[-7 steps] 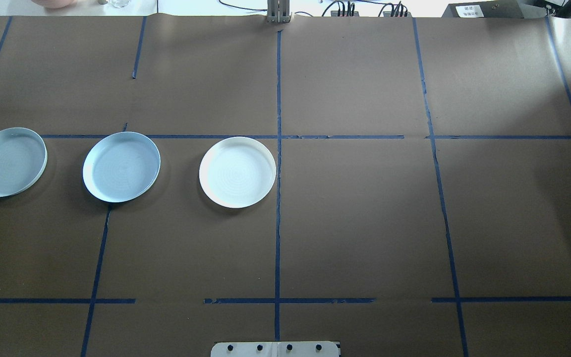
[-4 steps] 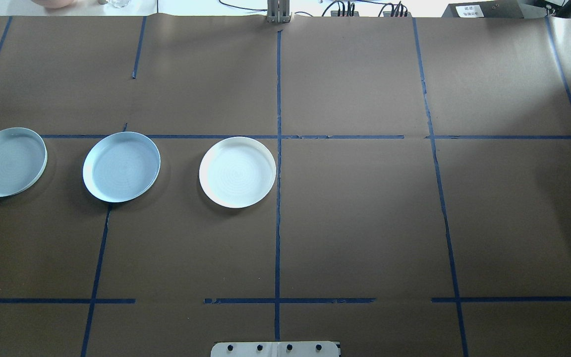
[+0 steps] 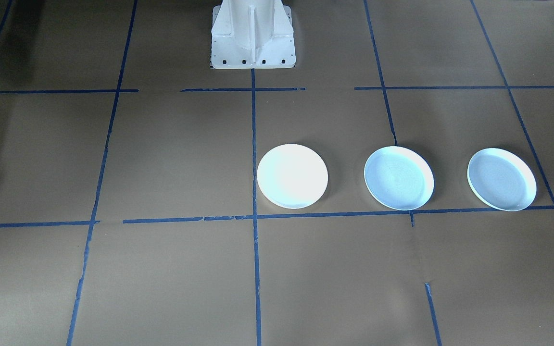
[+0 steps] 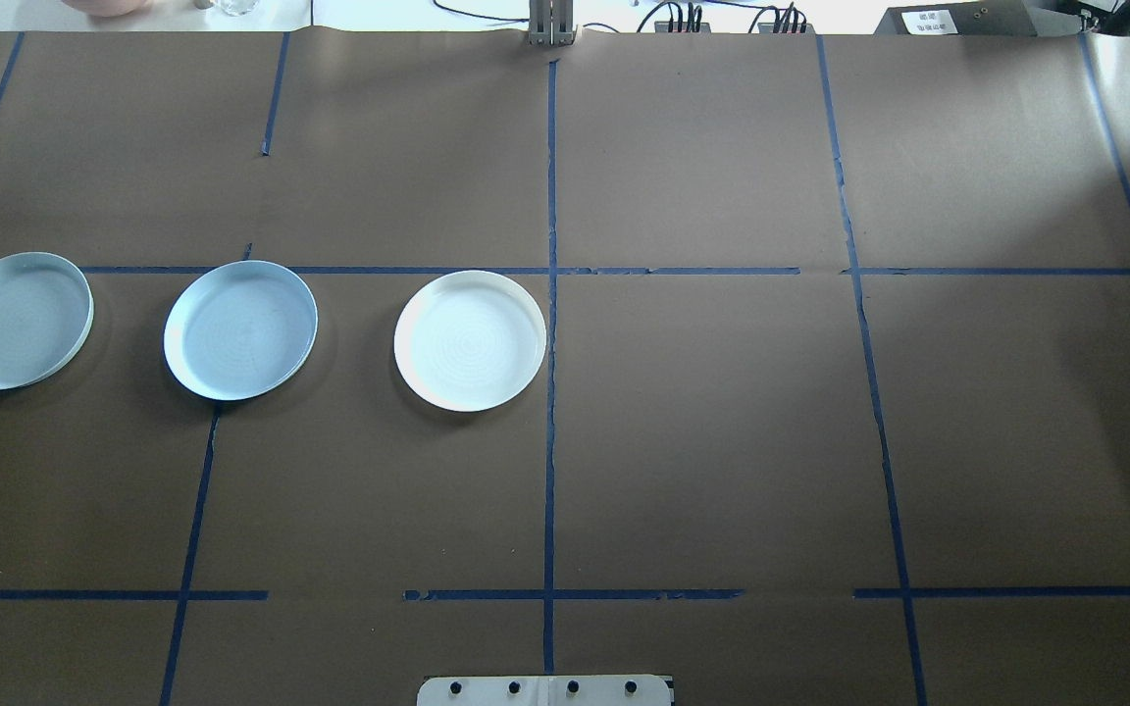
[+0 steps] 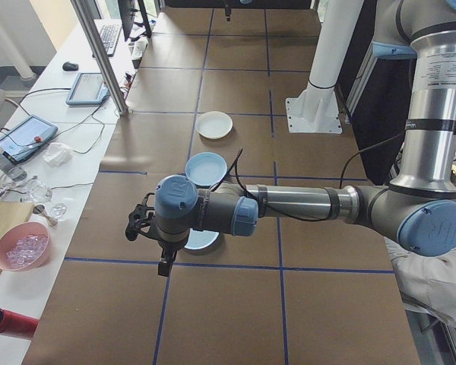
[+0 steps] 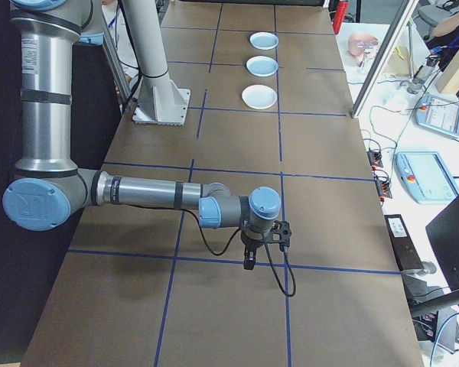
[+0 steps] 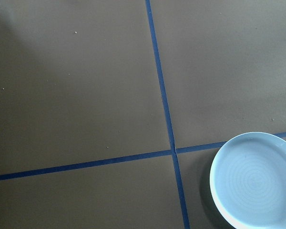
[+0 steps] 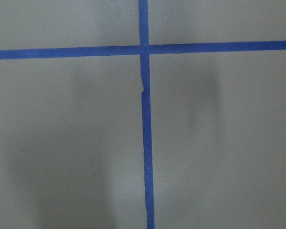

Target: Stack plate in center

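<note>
1. You've got three plates in a row on the desk (image 4: 722, 441), left half of the overhead view: far-left plate (image 4: 16, 321), middle plate (image 4: 240, 330), then the center plate (image 4: 470, 340), white, just left of the middle tape line (image 4: 550, 392).
2. Plates sit apart, none stacked.
3. Left end effector (image 5: 153, 236) and right end effector (image 6: 260, 246) show only in side views; you cannot tell whether either is apart or together.

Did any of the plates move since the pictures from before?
No. Seen from overhead, nothing visibly changed: the white plate near the middle line, the middle bluish plate and the far-left bluish plate all lie flat in the same row, apart from each other, none stacked, and no arm shows there.
</note>
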